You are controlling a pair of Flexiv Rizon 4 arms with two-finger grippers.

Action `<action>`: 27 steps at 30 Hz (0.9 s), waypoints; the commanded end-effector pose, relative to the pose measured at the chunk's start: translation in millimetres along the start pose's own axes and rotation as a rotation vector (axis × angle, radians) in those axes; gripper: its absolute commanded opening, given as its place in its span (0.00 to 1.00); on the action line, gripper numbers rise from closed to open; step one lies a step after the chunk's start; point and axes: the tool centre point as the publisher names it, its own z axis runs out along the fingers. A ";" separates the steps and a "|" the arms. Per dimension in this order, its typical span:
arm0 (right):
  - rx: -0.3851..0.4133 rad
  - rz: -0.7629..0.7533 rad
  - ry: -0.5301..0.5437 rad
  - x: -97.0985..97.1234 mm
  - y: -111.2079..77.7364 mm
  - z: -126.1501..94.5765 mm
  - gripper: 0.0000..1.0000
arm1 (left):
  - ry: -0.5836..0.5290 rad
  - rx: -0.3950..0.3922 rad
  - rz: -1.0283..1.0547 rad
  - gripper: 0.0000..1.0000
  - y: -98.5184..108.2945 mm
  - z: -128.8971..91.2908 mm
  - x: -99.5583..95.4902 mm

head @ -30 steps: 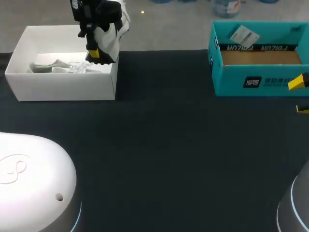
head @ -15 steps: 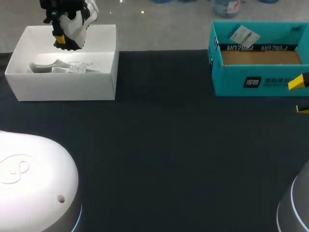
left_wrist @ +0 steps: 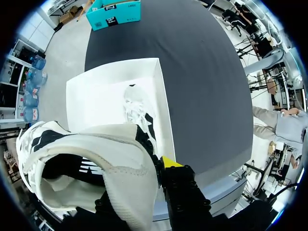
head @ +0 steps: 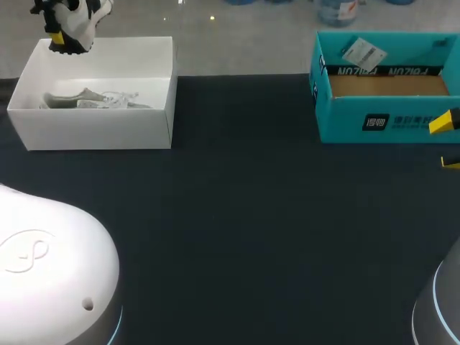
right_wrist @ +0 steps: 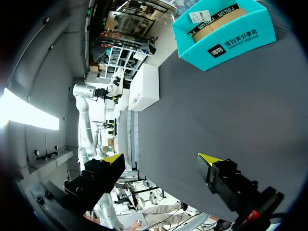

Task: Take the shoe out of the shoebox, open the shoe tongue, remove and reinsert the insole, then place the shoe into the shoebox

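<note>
Left gripper (left_wrist: 156,168) pinches the shoe (left_wrist: 86,159) by its collar, held above the white shoebox (head: 100,129), likely for tongue work; right gripper (right_wrist: 161,161) spread, parked beside teal box (head: 388,118).

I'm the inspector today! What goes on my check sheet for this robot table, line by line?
Surface: dark table, flat.
Job's things: white shoe with black marks, held up above the open white shoebox; a second pale shoe lies inside that box.
Clutter: teal box, open, with a paper tag inside.
Hands: left hand shut on the white shoe; right hand open, holding nothing, near the teal box.
Cables: nothing seen.
Surroundings: busy lab, with water jugs, shelves and people.
</note>
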 end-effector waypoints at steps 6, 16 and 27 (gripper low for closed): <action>-0.002 0.001 -0.003 0.1 -1.5 0.2 1.00 | 0.056 0.012 0.014 0.00 42.2 2.7 -30.3; -0.002 0.001 -0.003 0.1 -1.5 0.2 1.00 | 0.054 -0.017 0.010 0.00 63.9 14.7 -55.0; -0.002 0.001 -0.003 0.1 -1.5 0.2 1.00 | 0.061 -0.024 -0.035 0.00 66.2 26.2 -68.5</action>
